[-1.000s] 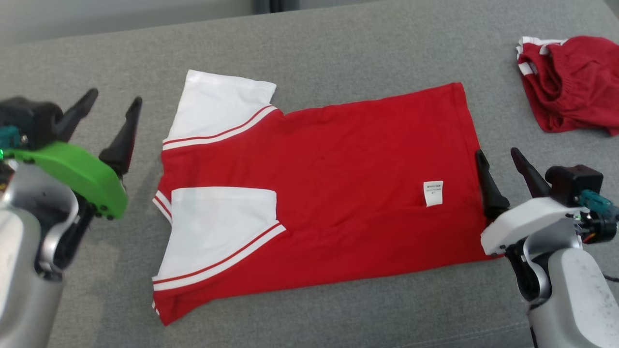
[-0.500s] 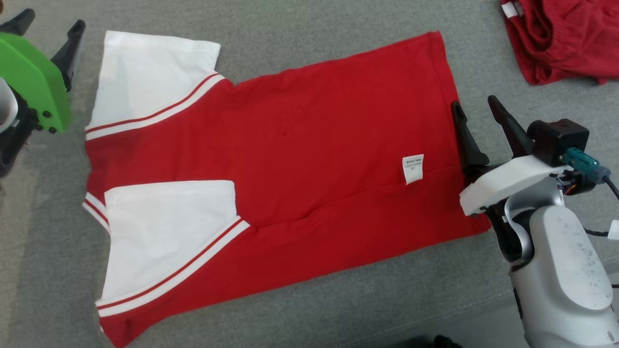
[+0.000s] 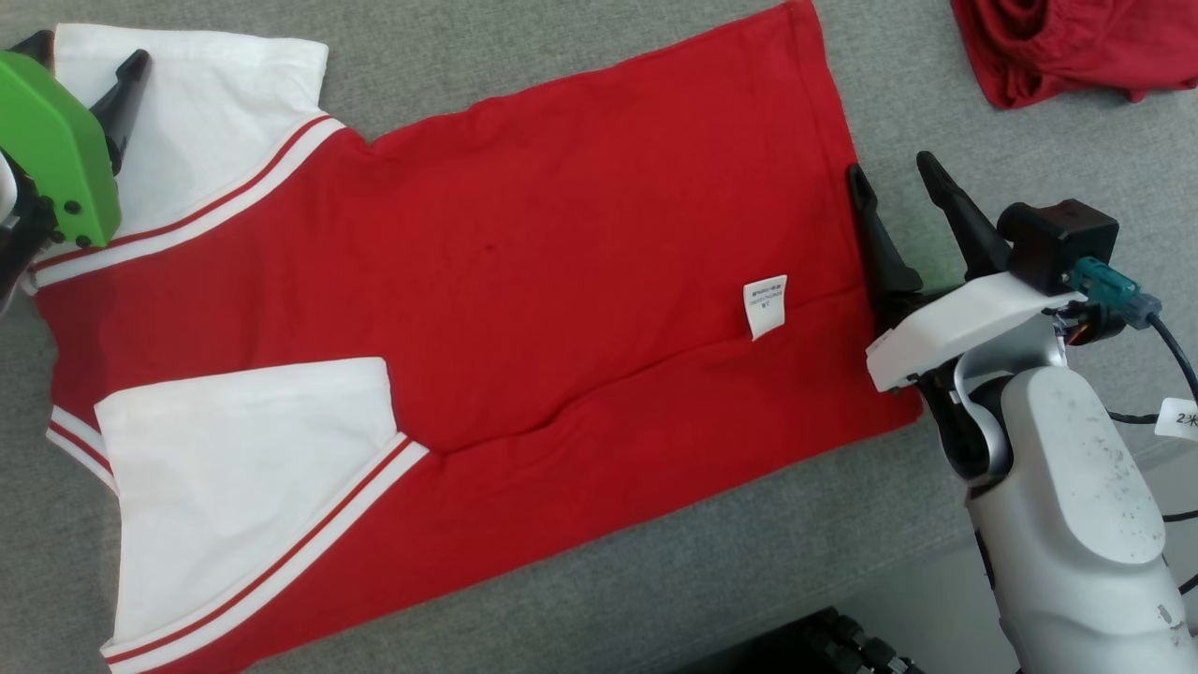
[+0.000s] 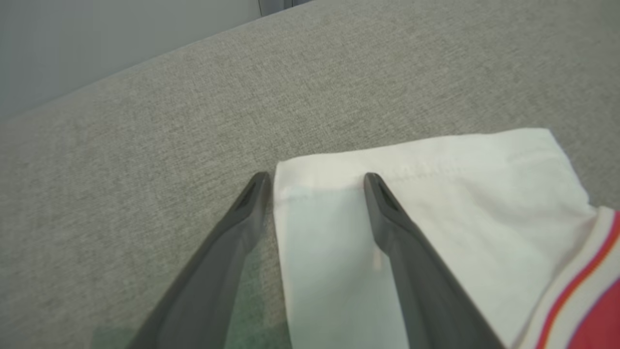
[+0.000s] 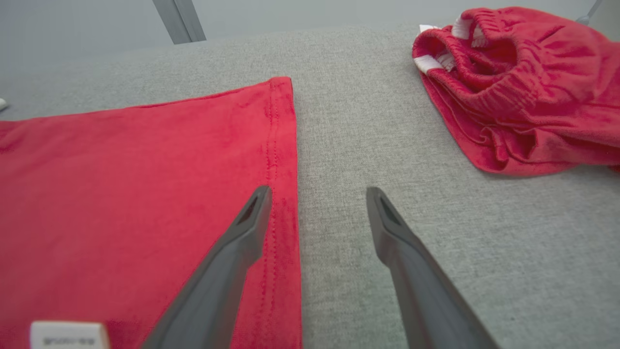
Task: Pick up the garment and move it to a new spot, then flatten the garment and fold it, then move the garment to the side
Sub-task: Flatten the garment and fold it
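a crumpled red heap (image 3: 1058, 47) is seen on the grey surface (image 3: 655, 580), apart from the garment (image 3: 562, 243), which is laid flat at the middle. both claws are held wide open and empty: the left gripper (image 4: 316, 178) astride the white sleeve's (image 4: 436, 194) corner, the right gripper (image 3: 890, 165) astride the hem (image 5: 281, 145).

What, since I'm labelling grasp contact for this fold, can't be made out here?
Care label print: too small in head view, cut by the bottom edge in right wrist view.
T-shirt lower-left corner: cut by head view's bottom edge.
Crumpled red shorts: cut by head view's top edge.
Left gripper touching white sleeve or hovering: left wrist view cannot settle.
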